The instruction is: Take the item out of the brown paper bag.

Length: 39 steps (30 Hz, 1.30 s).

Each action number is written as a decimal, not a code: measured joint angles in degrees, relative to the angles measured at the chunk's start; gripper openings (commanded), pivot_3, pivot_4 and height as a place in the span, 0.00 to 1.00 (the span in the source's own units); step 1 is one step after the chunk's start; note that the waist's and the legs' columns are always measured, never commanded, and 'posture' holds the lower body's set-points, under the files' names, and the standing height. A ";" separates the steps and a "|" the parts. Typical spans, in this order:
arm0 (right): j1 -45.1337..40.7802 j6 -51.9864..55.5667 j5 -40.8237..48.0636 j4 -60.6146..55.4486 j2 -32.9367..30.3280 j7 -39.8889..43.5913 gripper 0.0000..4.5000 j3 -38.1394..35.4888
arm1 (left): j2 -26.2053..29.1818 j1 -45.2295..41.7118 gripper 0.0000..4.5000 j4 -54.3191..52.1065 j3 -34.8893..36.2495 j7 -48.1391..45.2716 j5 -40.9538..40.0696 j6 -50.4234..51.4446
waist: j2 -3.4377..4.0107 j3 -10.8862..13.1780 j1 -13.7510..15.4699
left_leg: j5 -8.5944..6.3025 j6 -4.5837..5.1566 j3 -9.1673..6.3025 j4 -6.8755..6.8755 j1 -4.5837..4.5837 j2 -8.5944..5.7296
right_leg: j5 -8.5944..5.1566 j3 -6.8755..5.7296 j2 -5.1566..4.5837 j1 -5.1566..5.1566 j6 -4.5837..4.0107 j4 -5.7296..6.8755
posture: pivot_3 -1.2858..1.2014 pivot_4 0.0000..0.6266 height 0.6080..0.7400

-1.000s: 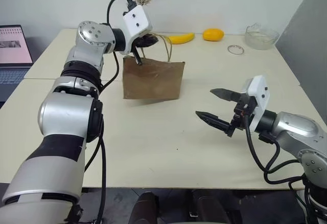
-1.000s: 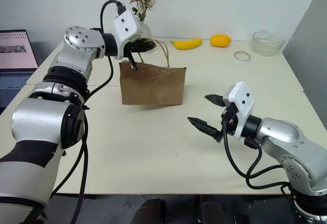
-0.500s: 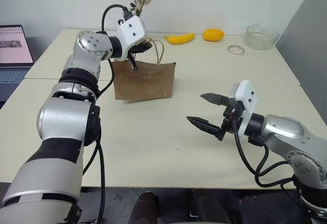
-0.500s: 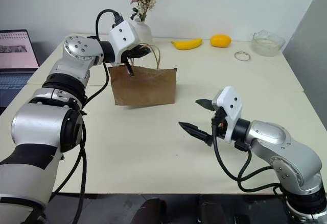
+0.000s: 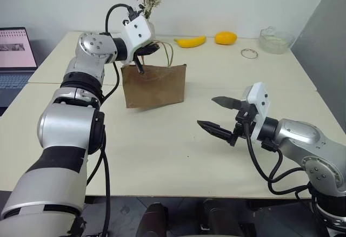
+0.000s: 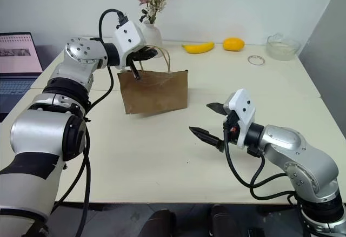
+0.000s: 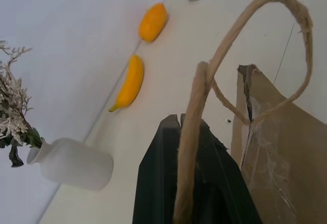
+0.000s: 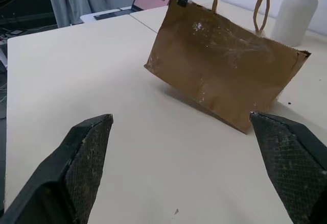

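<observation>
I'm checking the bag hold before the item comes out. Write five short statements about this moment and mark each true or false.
1. The left gripper is shut on a cord handle of the brown paper bag. True.
2. The right gripper is closed around the bag. False: it is open, well apart from the bag.
3. The banana lies inside the bag. False: it lies on the table behind it.
4. A white vase stands behind the bag. True.
5. The bag lies flat on its side. False: it hangs tilted from the left gripper.

Bright, even indoor light — soft shadow under the brown paper bag point(image 5: 154, 86), fingers blurred close up in both wrist views
</observation>
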 measured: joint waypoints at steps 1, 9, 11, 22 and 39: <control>0.07 0.07 0.15 -0.04 -0.47 0.47 1.00 -0.18 | -0.30 -0.59 0.01 0.00 0.20 0.00 -0.04 -0.02 | 0.00 0.00 0.01 | 0.00 0.00 0.00 0.00 -0.01 0.00 | 0.00 -0.01 0.00 0.00 0.00 -0.01 | 0.52 0.24 1.00; 1.86 0.95 2.32 -0.71 -4.27 1.77 1.00 -3.12 | -3.26 -5.31 0.01 0.01 0.87 0.58 -0.11 -0.07 | 0.00 0.00 0.04 | -0.01 0.02 0.03 0.00 0.00 -0.01 | 0.00 0.02 0.00 0.00 0.00 -0.02 | 0.52 0.24 1.00; 2.34 1.51 2.37 -0.82 -4.52 1.37 1.00 -3.80 | -4.15 -5.47 0.01 0.17 0.86 0.81 -0.10 -0.07 | 0.00 0.00 0.04 | -0.01 0.02 0.03 0.00 0.00 0.00 | 0.00 0.02 0.00 0.00 0.00 -0.02 | 0.52 0.24 1.00; 4.76 2.95 3.95 -3.40 -4.63 -1.26 1.00 -5.35 | -8.62 -8.61 0.01 1.03 0.95 2.72 -0.02 -0.04 | -0.01 0.00 -0.07 | -0.02 0.03 0.08 0.00 0.02 -0.01 | -0.01 0.08 0.01 0.00 0.01 -0.02 | 0.52 0.24 1.00; 5.12 4.61 4.51 -3.39 -3.25 -7.89 1.00 -5.40 | -10.99 -3.98 0.01 1.03 1.64 -2.99 -0.03 -0.95 | -0.01 0.00 -0.13 | -0.02 0.03 0.11 0.00 0.03 0.00 | 0.00 0.12 0.03 -0.01 0.01 0.02 | 0.52 0.24 1.00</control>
